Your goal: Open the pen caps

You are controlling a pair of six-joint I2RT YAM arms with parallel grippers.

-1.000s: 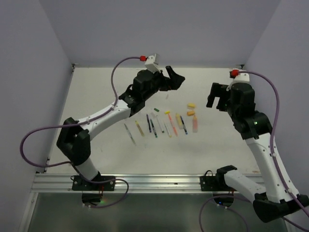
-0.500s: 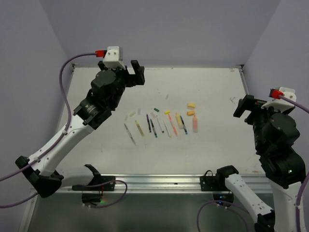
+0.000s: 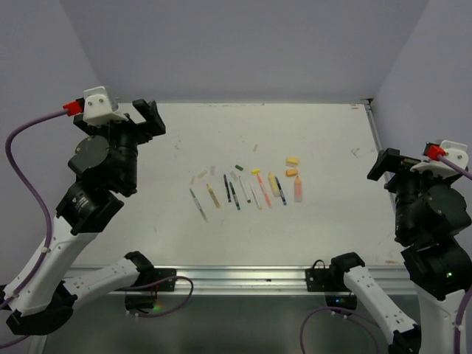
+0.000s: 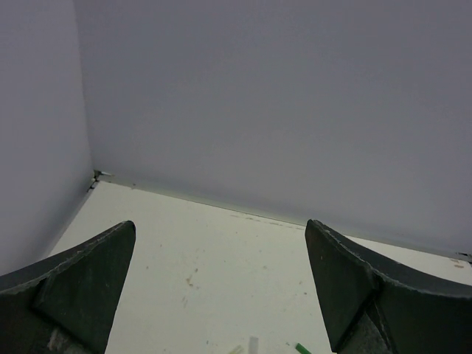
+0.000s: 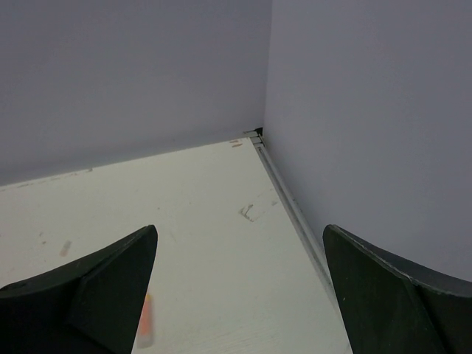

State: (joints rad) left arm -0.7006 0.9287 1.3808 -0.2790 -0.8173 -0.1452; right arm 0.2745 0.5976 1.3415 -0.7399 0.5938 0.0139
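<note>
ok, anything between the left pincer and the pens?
Nothing visible. The left pincer, open, sits off to the far left; only bare table lies between it and the row of pens at mid-table.

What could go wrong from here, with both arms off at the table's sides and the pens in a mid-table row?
1. The thin coloured plastic pens lie packed side by side, so the open left gripper or the open right gripper coming down on one would likely knock its neighbours.
2. The small loose yellow plastic cap and the orange plastic cap beside the row could get flicked away.
</note>
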